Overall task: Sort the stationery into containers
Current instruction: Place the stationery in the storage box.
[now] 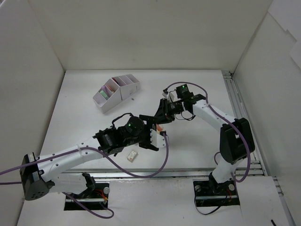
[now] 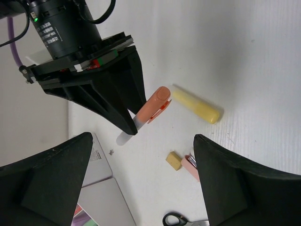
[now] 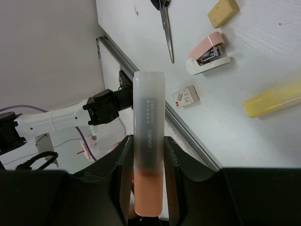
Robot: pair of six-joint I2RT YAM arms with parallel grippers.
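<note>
My right gripper (image 3: 148,141) is shut on an orange highlighter (image 3: 148,117) with a frosted body and holds it above the table. The left wrist view shows the highlighter (image 2: 153,107) in that gripper (image 2: 131,123). On the table below lie a yellow highlighter (image 3: 273,101), a pink stapler (image 3: 209,52), a beige eraser (image 3: 223,12), scissors (image 3: 164,23) and a small white eraser (image 3: 185,96). My left gripper (image 2: 143,155) is open and empty, hovering over these items. The pale lilac organizer (image 1: 117,90) stands at the back left, apart from both grippers (image 1: 155,139).
The white eraser (image 1: 132,156) lies near the table's front edge beside the left arm. White walls enclose the table on three sides. A metal rail (image 1: 233,94) runs along the right edge. The two grippers are close together at mid-table.
</note>
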